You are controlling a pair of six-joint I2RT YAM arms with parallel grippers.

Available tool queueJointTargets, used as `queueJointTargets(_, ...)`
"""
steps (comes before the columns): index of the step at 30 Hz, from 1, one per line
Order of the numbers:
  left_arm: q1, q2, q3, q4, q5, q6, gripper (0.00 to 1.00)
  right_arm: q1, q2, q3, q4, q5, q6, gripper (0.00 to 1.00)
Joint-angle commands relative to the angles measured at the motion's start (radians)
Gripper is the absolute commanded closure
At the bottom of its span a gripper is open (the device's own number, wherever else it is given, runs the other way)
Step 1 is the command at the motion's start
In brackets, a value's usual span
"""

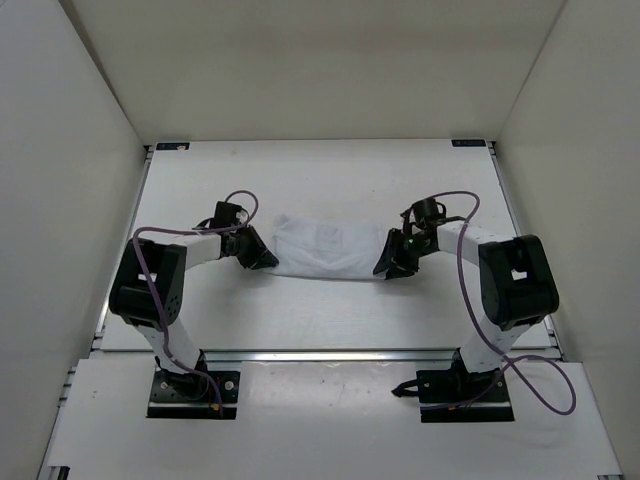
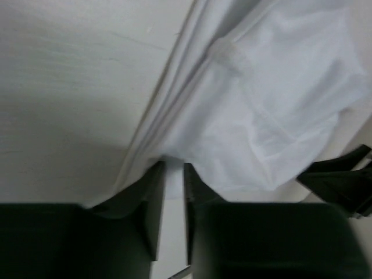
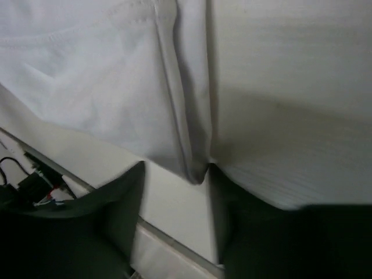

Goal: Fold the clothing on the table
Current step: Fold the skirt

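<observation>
The clothing [image 1: 328, 248] is a white garment lying as a folded, wrinkly strip across the middle of the table [image 1: 320, 180]. My left gripper [image 1: 262, 258] sits at its left end and my right gripper [image 1: 388, 265] at its right end. In the left wrist view the jaws [image 2: 174, 165] stand a narrow gap apart, bare table showing between them, and the cloth [image 2: 261, 116] with its hem band [image 2: 232, 55] lies over the fingertips. In the right wrist view the jaws [image 3: 177, 168] stand wide apart, with a folded corner of the clothing [image 3: 87, 87] hanging loose just inside them.
Upright white walls [image 1: 70, 150] close in the table on the left, back and right. A metal rail [image 1: 320, 355] runs along the near edge in front of the arm bases. The right gripper's dark finger [image 2: 343, 180] shows at the right of the left wrist view.
</observation>
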Motion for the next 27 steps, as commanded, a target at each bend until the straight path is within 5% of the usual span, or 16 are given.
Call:
queueJointTargets(1, -0.03, 0.048, 0.021, -0.06, -0.066, 0.081, 0.75, 0.019, 0.004, 0.005, 0.107, 0.045, 0.049, 0.67)
queueJointTargets(2, -0.033, 0.069, 0.024, -0.063, -0.08, 0.079, 0.86, 0.019, 0.019, 0.015, 0.109, 0.046, 0.055, 0.83)
queueJointTargets(4, -0.051, 0.089, 0.024, -0.069, -0.078, 0.083, 0.98, 0.002, 0.028, 0.022, 0.135, 0.052, 0.069, 0.99)
queueJointTargets(13, -0.169, 0.013, -0.086, -0.016, -0.068, -0.005, 1.0, -0.141, -0.125, -0.037, 0.05, 0.075, 0.033, 0.99)
queueJointTargets(18, -0.2, -0.021, -0.136, 0.052, -0.046, -0.08, 1.0, -0.067, -0.153, 0.096, -0.061, 0.124, -0.081, 1.0)
queueJointTargets(27, -0.194, -0.241, -0.015, 0.086, -0.032, -0.191, 0.76, -0.018, -0.108, 0.042, -0.068, 0.14, -0.06, 0.99)
